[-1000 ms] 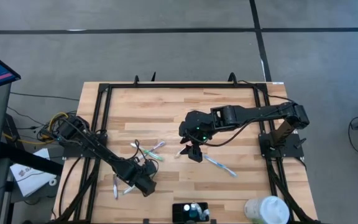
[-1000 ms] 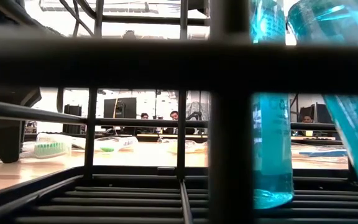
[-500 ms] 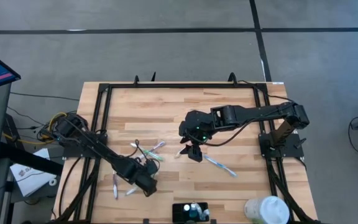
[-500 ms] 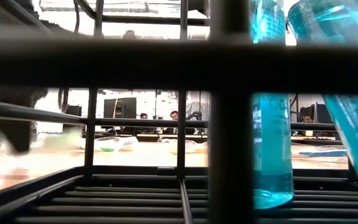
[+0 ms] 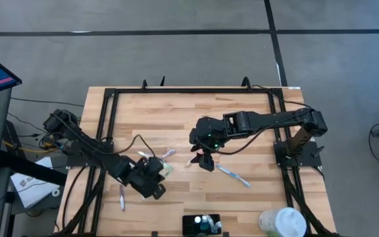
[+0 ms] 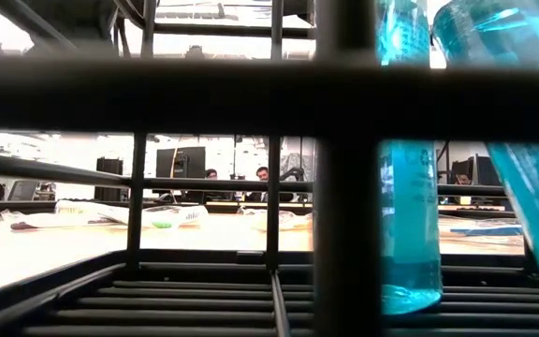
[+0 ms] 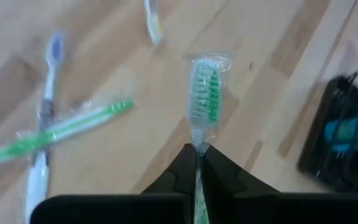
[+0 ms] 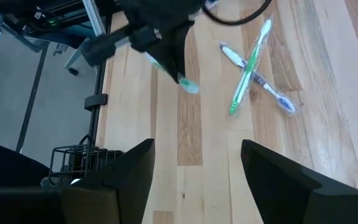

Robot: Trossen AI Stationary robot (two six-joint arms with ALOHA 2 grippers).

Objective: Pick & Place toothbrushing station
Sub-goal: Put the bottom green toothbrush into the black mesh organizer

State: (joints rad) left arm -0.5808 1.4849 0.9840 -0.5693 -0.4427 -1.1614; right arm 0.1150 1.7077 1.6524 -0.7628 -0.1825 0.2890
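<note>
Wooden counter (image 5: pixel 176 118) fills the middle of the overhead frame, grey floor around it. At its bottom edge sits the black toothbrushing station (image 5: pixel 201 224), blue items inside. Lower left, the left gripper (image 7: pixel 199 154) is pinching a wrapped green toothbrush (image 7: pixel 204 87), lifted off the boards. I'd judge the carry is underway; next it must swing toward the right gripper. Centre frame, the right gripper (image 8: pixel 194 163) waits, fingers spread. Station bars block most of the low view.
</note>
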